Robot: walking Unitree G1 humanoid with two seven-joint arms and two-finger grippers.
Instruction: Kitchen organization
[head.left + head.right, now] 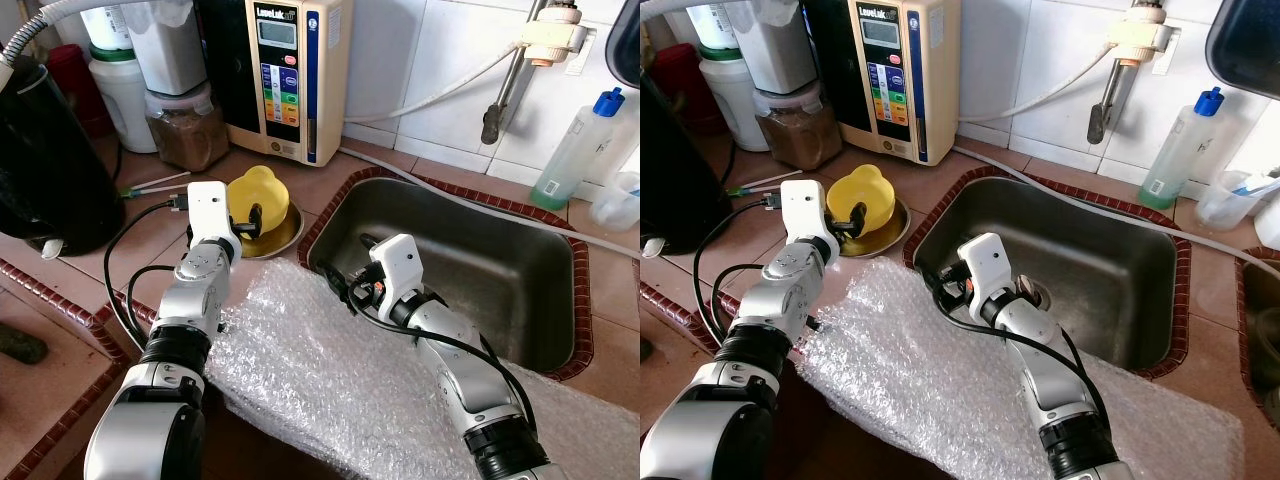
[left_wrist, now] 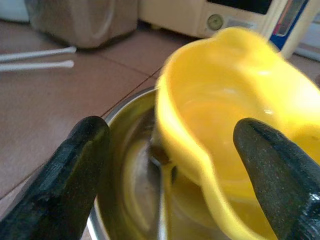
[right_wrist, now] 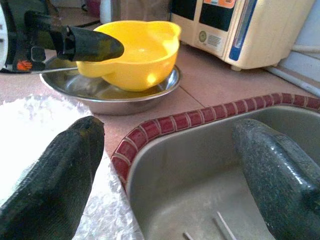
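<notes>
The yellow bowl [image 1: 258, 195] sat tilted in a steel dish [image 1: 283, 232] on the counter [image 1: 120, 250], at 9 o'clock from the sink [image 1: 520, 270]. The left end effector [image 2: 170, 165] stood wide, its fingers [image 2: 75, 175] straddling the bowl's near rim; the left wrist view showed a spoon handle [image 2: 162, 220] in the dish. The right end effector [image 3: 170, 165] was spread wide over the sink's red tiled edge [image 3: 200, 117], holding nothing. Bubble wrap [image 1: 330, 370] covered the near counter. The bowl looked glossy and empty.
</notes>
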